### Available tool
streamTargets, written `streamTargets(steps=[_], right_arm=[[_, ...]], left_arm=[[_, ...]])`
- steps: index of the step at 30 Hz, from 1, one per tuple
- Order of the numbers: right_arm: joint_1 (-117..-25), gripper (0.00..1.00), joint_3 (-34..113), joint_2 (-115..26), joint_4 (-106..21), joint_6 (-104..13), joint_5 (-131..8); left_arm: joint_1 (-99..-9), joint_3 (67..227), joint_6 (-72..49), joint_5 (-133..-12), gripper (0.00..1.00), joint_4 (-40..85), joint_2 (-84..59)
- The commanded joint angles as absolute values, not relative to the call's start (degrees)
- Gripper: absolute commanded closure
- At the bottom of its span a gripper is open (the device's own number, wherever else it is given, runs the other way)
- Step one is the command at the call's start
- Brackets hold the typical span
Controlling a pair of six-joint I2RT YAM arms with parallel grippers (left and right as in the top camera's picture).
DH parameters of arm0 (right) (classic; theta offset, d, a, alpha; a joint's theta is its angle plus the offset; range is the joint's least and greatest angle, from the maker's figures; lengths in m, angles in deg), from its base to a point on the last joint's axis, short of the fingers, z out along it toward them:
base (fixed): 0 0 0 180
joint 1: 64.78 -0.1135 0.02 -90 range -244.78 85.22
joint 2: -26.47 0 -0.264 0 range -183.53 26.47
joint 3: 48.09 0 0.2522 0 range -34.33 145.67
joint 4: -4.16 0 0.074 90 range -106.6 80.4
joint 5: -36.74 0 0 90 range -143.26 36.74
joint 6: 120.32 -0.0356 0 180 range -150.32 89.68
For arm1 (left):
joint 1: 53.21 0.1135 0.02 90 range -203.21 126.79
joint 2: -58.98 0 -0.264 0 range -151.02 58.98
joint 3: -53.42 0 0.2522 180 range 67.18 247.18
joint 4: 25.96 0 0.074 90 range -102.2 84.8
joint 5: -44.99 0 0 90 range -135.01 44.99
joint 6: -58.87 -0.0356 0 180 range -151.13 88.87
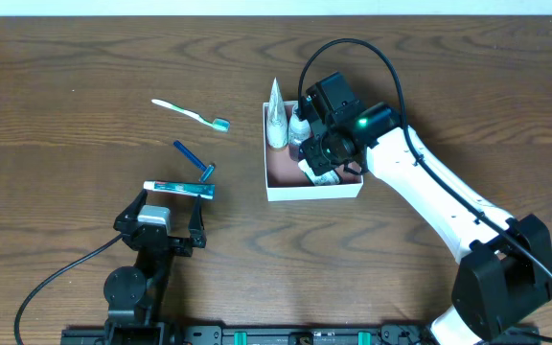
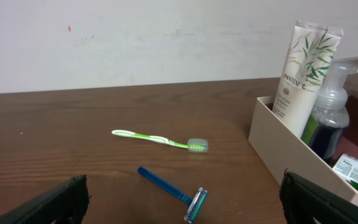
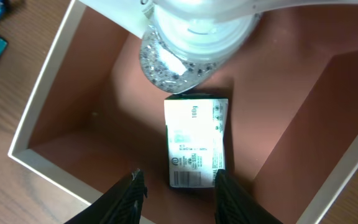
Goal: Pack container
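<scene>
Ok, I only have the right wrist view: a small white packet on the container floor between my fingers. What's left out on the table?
Observer: Three things lie left of the container: a green toothbrush, a blue razor and a teal packet.
Operator: Is the left arm holding any of them?
Observer: No. The left gripper is open and empty, with the teal packet right in front of it.
Operator: What else is in the container?
Observer: A clear pump bottle stands upright beside a Pantene tube, along the far wall.
</scene>
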State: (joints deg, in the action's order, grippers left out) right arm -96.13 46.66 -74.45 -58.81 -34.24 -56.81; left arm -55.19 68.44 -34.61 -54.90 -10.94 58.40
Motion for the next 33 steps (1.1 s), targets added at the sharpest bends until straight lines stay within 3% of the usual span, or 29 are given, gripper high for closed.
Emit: streamTargets(steps=[1,7,18,24,27,30,33], right_arm=[[-95.3,0.62,46.4,-70.4,-58.6,-35.8,-58.2],[-89.4,0.58,46.4,-63.8,-58.7,-41.8,-58.1],[-66.8,0.22,46.4,-60.2,-61.5,-47.9,-56.5],[-55.9,0.11,46.4,-60.5,-63.4,-48.8,-56.5],[-53.6,0.09,46.4,-60.5,-64.2,-48.7,-56.5],[-53.0,0.01,46.4,-60.6,-64.9,-47.9,-55.8],[-53.0,0.01,46.4,-60.6,-64.9,-48.1,-52.9]], left_arm=[[-55.3,67.4,-35.4,-55.3,0.02,-9.0,58.7],[-55.3,67.4,-35.4,-55.3,0.02,-9.0,58.7],[-55.3,67.4,-35.4,-55.3,0.02,-9.0,58.6],[-55.3,67.4,-35.4,-55.3,0.02,-9.0,58.6],[-55.3,67.4,-35.4,-55.3,0.02,-9.0,58.6],[-55.3,67.4,-35.4,-55.3,0.02,-9.0,58.6],[-55.3,67.4,-35.4,-55.3,0.02,-9.0,58.6]])
